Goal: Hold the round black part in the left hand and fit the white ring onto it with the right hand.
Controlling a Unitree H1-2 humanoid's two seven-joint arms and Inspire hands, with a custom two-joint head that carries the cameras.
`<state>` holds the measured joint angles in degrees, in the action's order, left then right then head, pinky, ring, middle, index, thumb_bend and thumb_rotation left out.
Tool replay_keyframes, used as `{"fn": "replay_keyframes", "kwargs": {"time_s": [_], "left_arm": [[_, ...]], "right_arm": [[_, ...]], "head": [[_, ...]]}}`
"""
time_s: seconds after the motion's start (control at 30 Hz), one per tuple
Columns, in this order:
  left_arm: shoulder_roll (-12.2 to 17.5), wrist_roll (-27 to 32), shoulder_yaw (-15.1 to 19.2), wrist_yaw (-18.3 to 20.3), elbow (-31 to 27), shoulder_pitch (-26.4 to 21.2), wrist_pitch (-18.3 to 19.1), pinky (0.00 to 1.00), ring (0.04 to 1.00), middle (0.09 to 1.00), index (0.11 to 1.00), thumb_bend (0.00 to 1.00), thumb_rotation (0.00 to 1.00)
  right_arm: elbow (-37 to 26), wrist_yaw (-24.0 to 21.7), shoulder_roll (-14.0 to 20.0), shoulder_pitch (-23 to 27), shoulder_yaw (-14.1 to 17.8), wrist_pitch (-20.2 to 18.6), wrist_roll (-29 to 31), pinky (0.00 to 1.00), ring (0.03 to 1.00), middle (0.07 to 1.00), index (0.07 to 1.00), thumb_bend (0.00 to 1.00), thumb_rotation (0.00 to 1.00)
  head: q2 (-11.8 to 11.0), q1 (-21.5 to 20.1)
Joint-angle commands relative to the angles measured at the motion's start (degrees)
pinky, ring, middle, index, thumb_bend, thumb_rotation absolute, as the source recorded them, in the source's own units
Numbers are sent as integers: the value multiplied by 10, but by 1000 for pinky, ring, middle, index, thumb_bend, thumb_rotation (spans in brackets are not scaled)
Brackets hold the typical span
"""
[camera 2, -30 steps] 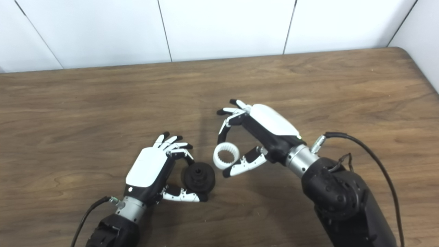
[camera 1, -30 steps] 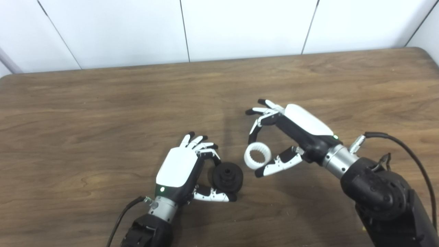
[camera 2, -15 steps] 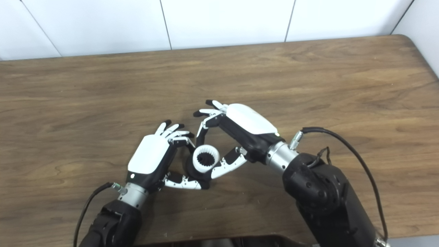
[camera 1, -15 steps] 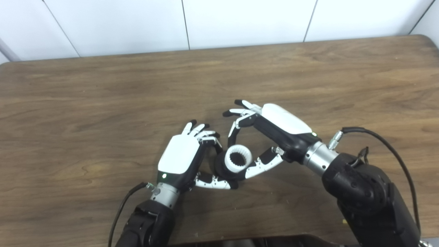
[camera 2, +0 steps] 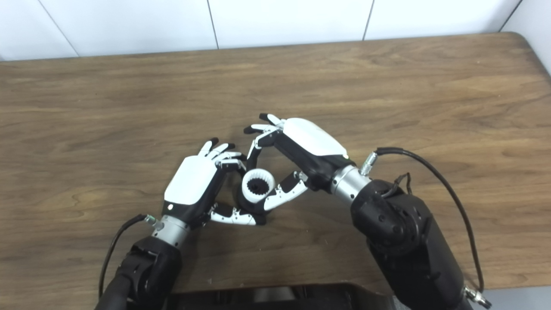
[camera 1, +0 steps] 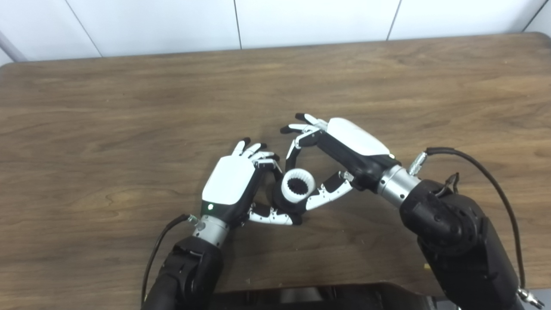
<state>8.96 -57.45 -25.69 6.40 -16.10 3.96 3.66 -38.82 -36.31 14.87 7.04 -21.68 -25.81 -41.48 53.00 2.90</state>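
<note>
My left hand [camera 1: 230, 183] is shut on the round black part [camera 1: 280, 206], pinched between thumb and a finger just above the table. The white toothed ring [camera 1: 298, 187] sits on top of the black part, its dark hub showing through the ring's hole. My right hand [camera 1: 344, 148] is shut on the white ring, thumb below it and a finger above. Most of the black part is hidden by the ring and by both hands. In the right eye view the white ring [camera 2: 258, 186] lies between the left hand [camera 2: 193, 183] and the right hand [camera 2: 308, 144].
The brown wooden table [camera 1: 129, 107] fills the view, with a white panelled wall behind its far edge. Black cables run from both wrists. A dark part of the robot's body shows at the bottom edge.
The right hand carried the white ring left and down onto the black part, which was apart from it a second ago. The camera tilted downward; both hands hold nearly still in the last half second.
</note>
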Motion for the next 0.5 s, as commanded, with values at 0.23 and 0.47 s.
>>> {"fn": "replay_keyframes", "kwargs": {"time_s": [0.23, 0.47], "left_arm": [[-2, -11, -7, 15, -7, -1, 1, 1000, 903, 781, 484, 525, 56], [-4, -12, -6, 22, -14, 1, 6, 1000, 902, 778, 485, 524, 55]], "right_arm": [[2, 11, -12, 25, 1, 21, -7, 1000, 1000, 888, 485, 523, 141], [9, 12, -19, 27, -2, 27, -10, 1000, 1000, 888, 484, 523, 141]], "head": [[1, 0], [5, 0]]}}
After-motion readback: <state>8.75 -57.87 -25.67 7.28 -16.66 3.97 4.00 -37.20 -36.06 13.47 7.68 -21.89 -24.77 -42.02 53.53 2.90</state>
